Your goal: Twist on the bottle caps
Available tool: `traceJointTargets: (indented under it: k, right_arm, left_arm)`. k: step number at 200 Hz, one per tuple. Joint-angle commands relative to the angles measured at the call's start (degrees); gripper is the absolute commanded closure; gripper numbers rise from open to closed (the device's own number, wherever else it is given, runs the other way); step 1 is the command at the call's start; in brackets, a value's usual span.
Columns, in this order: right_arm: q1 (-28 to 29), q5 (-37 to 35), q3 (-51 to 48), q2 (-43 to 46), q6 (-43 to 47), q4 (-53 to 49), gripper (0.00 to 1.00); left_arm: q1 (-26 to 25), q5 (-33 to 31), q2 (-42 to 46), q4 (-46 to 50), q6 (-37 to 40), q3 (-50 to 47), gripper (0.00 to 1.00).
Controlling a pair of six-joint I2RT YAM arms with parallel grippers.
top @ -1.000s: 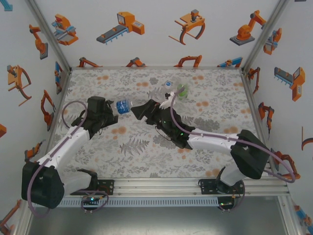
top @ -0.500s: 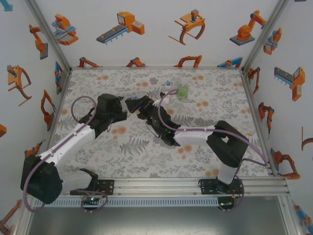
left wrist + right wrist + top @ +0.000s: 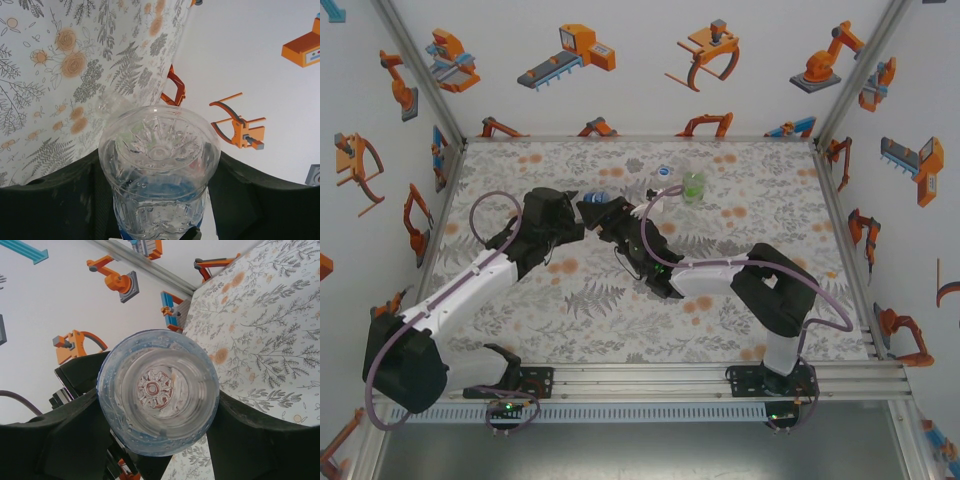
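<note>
The left claw (image 3: pixel 159 170) and right claw (image 3: pixel 158 400) each clasp the blue-labelled bottle (image 3: pixel 597 197), level between them above the worktop (image 3: pixel 740 300), likely a handover before capping.

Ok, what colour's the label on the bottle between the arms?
Blue; the label shows best in top external view.

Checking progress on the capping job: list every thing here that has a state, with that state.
left pincer: shut on the blue-label bottle.
right pincer: around the same bottle, grip unclear.
blue-label bottle: held up between both pincers; capped or not cannot be told.
green bottle: upright on the table, far side; capped or not too small to tell.
</note>
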State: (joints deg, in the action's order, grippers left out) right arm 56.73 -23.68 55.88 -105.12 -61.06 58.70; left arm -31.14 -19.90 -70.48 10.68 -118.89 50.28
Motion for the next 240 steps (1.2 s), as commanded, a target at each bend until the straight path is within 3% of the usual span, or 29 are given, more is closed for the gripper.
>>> traceJointTargets:
  k: [1,29,55,74,116,137,163,182,240]
  right_arm:
    - [0.31,-1.72,-0.81,1.86,3.66,3.17,0.48]
    - [-0.07,-1.72,-3.24,3.55,6.41,3.11,0.50]
    - [-1.09,-0.26,-5.94,5.81,10.06,2.64,0.52]
    - [-3.08,4.75,-7.78,7.30,11.14,0.66,0.55]
    - [-7.50,16.90,-12.24,11.51,15.65,-2.12,0.57]
    - [-9.57,24.72,-12.98,14.31,20.34,-4.80,0.57]
    - [-11.07,30.14,-12.13,19.14,27.05,-12.44,0.61]
    - [-11.86,33.37,-12.20,23.42,31.70,-17.59,0.61]
    - [-13.65,48.78,-8.72,34.94,46.70,-38.60,0.61]
  left_arm:
    - [-0.42,-3.02,1.84,3.75,-3.44,1.38,0.27]
    - [-0.28,-4.25,2.79,5.77,0.63,1.58,0.08]
    - [-0.06,-6.01,3.79,7.41,9.37,2.28,0.05]
    - [0.56,-7.85,4.05,9.73,22.69,4.86,0.04]
    - [2.22,-5.01,4.50,8.19,55.21,8.94,0.01]
    - [3.15,4.54,5.09,1.91,72.22,8.46,0.01]
    - [4.56,23.64,5.16,-2.56,89.38,9.23,0.01]
    - [5.06,37.25,3.91,1.92,99.63,12.03,0.02]
    - [5.29,53.84,4.29,15.86,115.10,15.70,0.00]
